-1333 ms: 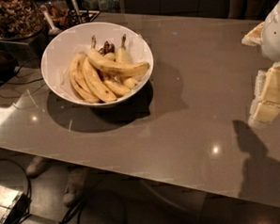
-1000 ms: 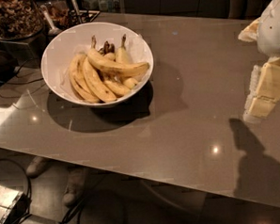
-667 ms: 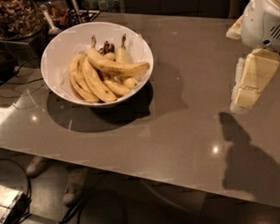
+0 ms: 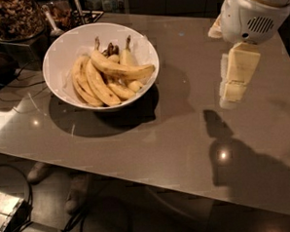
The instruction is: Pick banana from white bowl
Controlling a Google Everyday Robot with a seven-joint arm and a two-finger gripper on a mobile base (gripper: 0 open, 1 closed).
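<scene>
The white bowl (image 4: 56,52) stands on the grey table at the upper left and holds several yellow bananas. The long curved banana (image 4: 120,69) lies across the top of the pile, its dark stem toward the bowl's back. My gripper (image 4: 230,96) hangs from the white arm (image 4: 254,9) at the upper right, above the table. It is well to the right of the bowl and touches nothing.
A dark glass jar of nuts (image 4: 13,17) and other clutter stand behind the bowl at the top left. Cables (image 4: 17,88) run over the table's left edge. The table's front edge (image 4: 138,179) runs diagonally; shoes (image 4: 76,190) and a device (image 4: 8,208) lie on the floor below.
My arm and gripper have moved left and further into view, closer to the bowl. The bowl and bananas have not moved.
</scene>
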